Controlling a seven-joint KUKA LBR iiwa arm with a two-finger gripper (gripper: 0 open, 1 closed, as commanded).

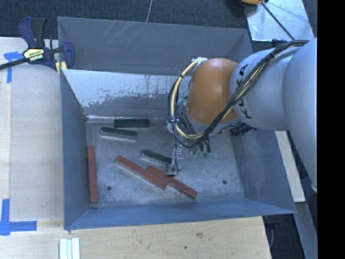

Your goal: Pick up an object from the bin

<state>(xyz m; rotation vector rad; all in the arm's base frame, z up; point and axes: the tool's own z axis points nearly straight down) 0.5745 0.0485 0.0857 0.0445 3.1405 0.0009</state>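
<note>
Just above the crossed red-brown bars, your tool hangs; you cannot tell its spread, so straddle one bar squarely.

Picture's right edge cuts off arm. Orange cover hides back right corner of bin floor. Gripper overlaps dark green bar, right end.

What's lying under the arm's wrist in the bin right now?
Overlapping red-brown sticks and a dark green bar beside them on the bin floor. The orange-covered wrist hides the floor behind it, so anything there can't be seen.
</note>
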